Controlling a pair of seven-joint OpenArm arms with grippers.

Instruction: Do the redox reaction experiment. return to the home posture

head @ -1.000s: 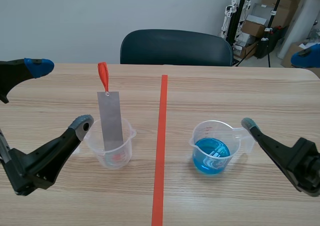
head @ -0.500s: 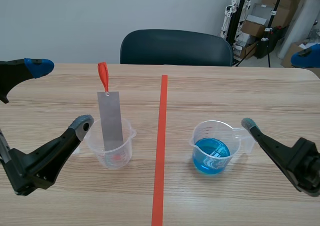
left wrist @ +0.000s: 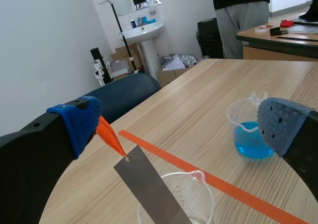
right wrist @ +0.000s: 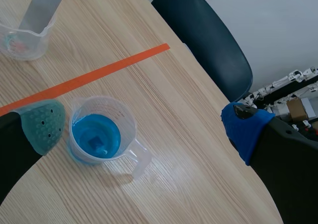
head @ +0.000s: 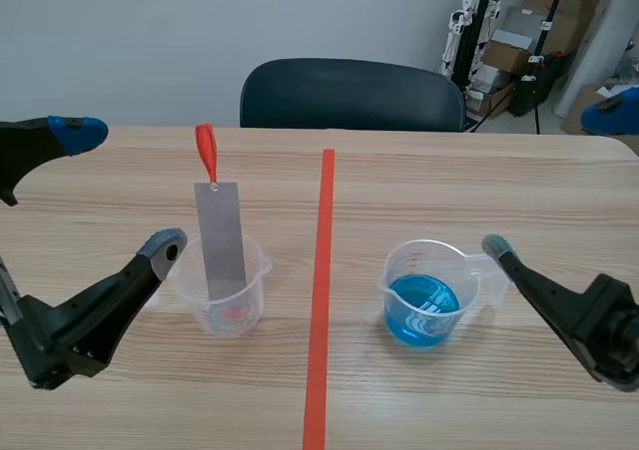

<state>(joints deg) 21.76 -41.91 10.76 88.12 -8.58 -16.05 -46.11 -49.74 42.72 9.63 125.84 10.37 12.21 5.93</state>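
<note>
Nothing moved: left gripper (head: 120, 187) and right gripper (head: 552, 177) sit wide apart and empty, metal strip (head: 222, 240) in clear beaker (head: 228, 305), so home posture looks reached.

metal strip (head: 222, 238) rises tall from the clear cup (head: 252, 288); blue-filled cup (head: 423, 308) well apart.

We see a dark chair (head: 349, 93) at the far edge of the wooden table (head: 479, 181). Behind it to the right, cardboard boxes (head: 507, 56) sit beside a white sink (head: 607, 26). The left wrist view shows a person (left wrist: 242, 8) standing by another desk (left wrist: 278, 37).
</note>
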